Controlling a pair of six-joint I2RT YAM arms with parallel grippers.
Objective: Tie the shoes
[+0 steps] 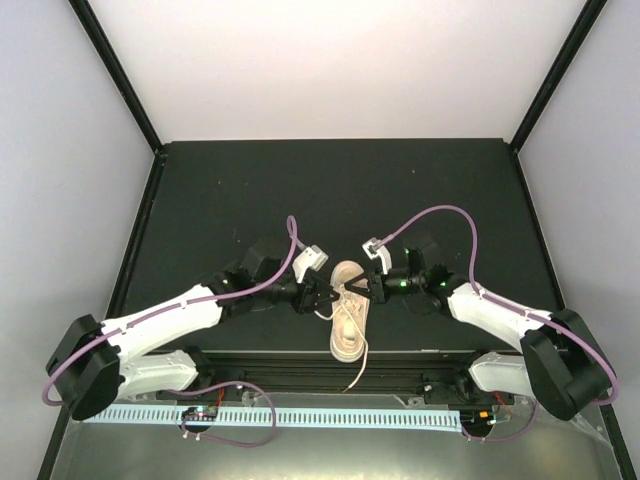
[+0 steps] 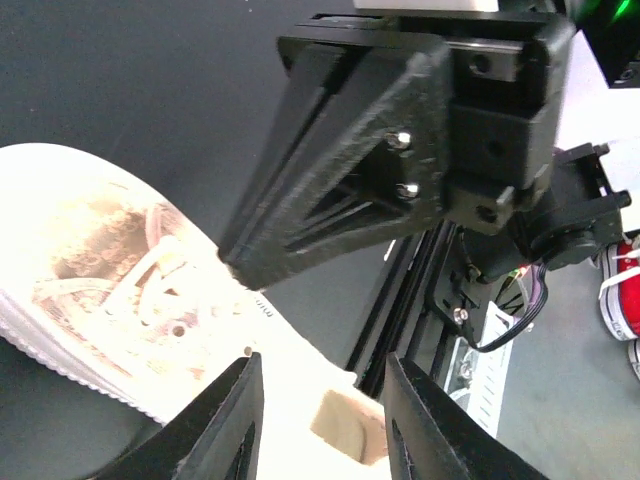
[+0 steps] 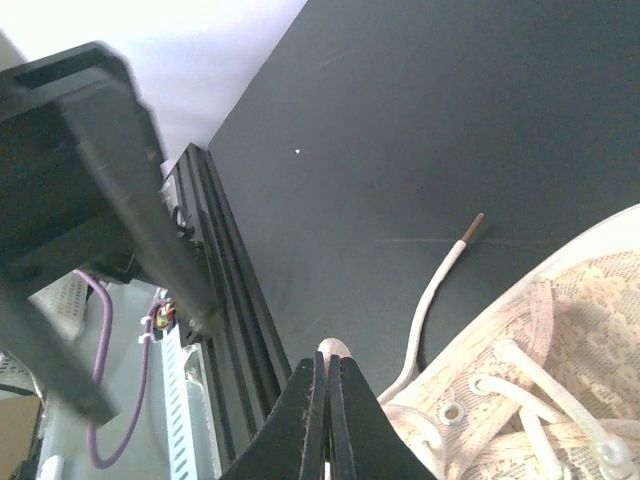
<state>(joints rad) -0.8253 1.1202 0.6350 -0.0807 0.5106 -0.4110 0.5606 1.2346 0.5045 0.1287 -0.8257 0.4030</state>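
Note:
The beige-pink sneaker (image 1: 348, 312) lies on the black table (image 1: 330, 190), toe pointing away from the arms. My left gripper (image 1: 322, 297) is at its left side and my right gripper (image 1: 368, 290) at its right side. In the left wrist view the left gripper (image 2: 320, 385) is open, with the shoe's rear collar (image 2: 300, 410) between its fingers. In the right wrist view the right gripper (image 3: 326, 362) is shut on a small loop of off-white lace (image 3: 333, 348) beside the shoe (image 3: 540, 380). A loose lace end (image 3: 450, 262) lies on the table.
A black metal rail (image 1: 300, 365) runs along the table's near edge, with a white slotted cable duct (image 1: 300, 415) below it. One lace (image 1: 358, 372) trails over the rail. White walls stand left, right and behind. A red and white object (image 2: 625, 300) shows beyond the edge.

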